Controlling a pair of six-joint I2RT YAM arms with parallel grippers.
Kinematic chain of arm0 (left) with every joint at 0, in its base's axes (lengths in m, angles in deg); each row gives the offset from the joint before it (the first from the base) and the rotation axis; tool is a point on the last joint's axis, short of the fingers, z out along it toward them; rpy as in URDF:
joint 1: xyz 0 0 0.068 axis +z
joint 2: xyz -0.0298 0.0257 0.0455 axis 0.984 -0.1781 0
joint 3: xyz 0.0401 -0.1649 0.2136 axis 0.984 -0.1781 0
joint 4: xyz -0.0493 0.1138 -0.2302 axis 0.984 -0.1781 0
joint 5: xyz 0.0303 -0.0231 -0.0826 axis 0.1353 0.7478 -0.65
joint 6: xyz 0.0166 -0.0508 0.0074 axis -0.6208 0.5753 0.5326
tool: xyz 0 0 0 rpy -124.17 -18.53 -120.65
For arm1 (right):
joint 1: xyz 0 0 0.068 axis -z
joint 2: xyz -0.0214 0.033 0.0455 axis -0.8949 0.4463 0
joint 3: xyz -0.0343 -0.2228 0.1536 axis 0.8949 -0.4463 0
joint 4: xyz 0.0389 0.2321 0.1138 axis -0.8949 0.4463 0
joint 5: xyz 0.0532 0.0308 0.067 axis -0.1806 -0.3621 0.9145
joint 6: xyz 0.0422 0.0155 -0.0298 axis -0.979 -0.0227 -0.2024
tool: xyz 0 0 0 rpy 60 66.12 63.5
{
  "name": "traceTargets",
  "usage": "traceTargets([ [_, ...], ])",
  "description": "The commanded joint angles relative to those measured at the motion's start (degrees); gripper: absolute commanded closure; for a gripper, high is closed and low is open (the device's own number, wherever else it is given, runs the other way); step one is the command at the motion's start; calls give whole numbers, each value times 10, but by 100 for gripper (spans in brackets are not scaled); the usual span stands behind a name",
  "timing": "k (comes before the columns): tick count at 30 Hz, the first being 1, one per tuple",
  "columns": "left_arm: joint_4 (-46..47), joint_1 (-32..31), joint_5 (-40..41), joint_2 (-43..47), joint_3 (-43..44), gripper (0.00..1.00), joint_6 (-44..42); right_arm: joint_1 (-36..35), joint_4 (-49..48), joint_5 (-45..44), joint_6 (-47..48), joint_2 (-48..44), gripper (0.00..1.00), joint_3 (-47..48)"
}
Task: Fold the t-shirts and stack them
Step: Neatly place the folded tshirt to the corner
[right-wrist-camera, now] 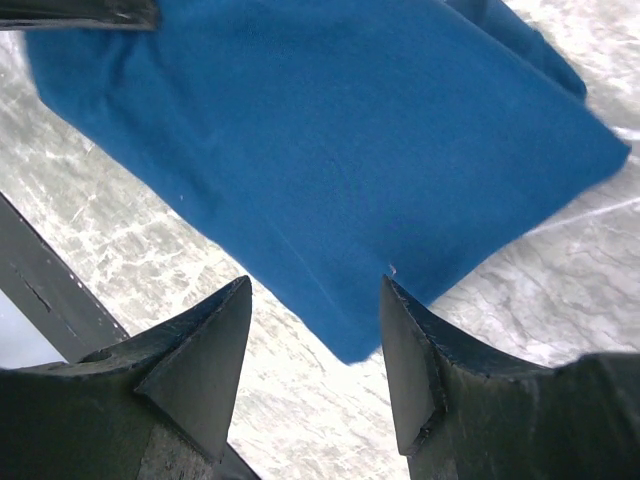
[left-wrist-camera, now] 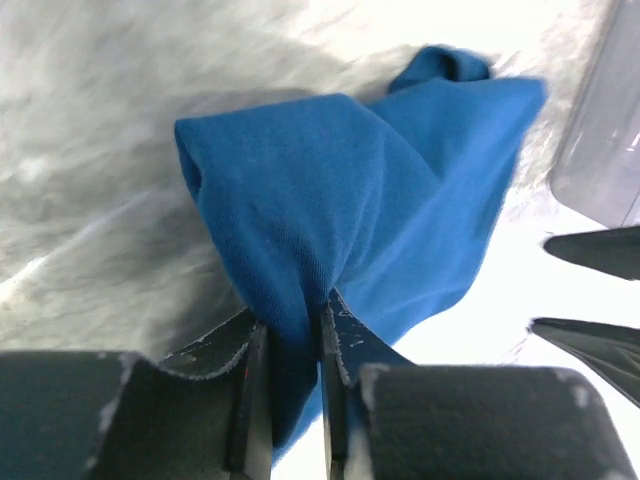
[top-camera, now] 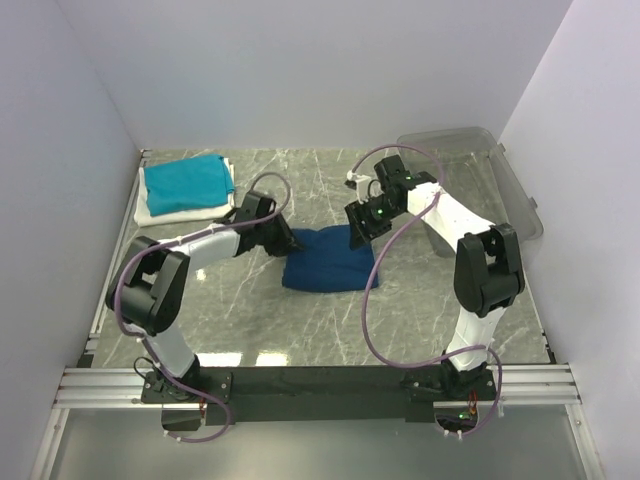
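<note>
Grey-veined marble table [top-camera: 320, 320] boxed in by plain white walls.

From above: navy tee [top-camera: 330, 265] folded into a compact pad at mid-table, left gripper [top-camera: 287, 240] at its far left corner, right gripper [top-camera: 358, 238] over its far right corner. Neither jaw setting readable from here, wrists in the way. In the far left corner, teal tee [top-camera: 185, 180] folded on top of white tee [top-camera: 190, 212], well apart from the navy one. Clear plastic bin [top-camera: 470, 165] at the far right, behind the right arm. Purple cables [top-camera: 368, 300] looping over both arms.

Left wrist view: left gripper [left-wrist-camera: 295, 390] pressed together on a gathered fold of the navy tee [left-wrist-camera: 340, 190], cloth rising in a peak toward the pads. Bin wall [left-wrist-camera: 600, 120] at the right edge. Below it, the right gripper's 2 dark fingertips [left-wrist-camera: 600, 252], apart.

Right wrist view: right gripper [right-wrist-camera: 315, 350] spread wide, holding nothing, near corner of the tee [right-wrist-camera: 330, 140] showing between its 2 fingers. Flat, smooth cloth here, not bunched. The left gripper's dark finger [right-wrist-camera: 80, 12] at the top left edge. Black rail [right-wrist-camera: 45, 290] at lower left.
</note>
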Motion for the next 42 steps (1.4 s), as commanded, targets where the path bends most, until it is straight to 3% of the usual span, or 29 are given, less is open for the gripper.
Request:
traceTargets([
  [1,-76,-28,87,53,73,76,-71,12,-14,4,-3,-25,39,2],
  [3,-107,-42,108,53,89,75,-83,14,-12,3,-3,-23,39,5],
  [9,-130,-74,100,30,110,59,-105,21,-8,0,0,-20,39,7],
  [16,-185,-81,247,41,138,25,-120,26,-9,-10,1,-28,39,5],
  [21,-197,-49,242,20,145,24,-141,29,-11,-15,2,-30,39,3],
  [27,-167,-10,132,-9,127,16,-167,38,-16,-17,0,-34,39,-2],
  [33,-111,-11,-5,-50,127,16,-178,44,-17,-15,-2,-32,39,-3],
  [38,-119,-15,-38,-106,145,20,-171,50,-19,-12,-4,-35,39,-6],
  [42,-113,-27,-57,-129,140,29,-162,61,-23,-7,-6,-37,39,-10],
])
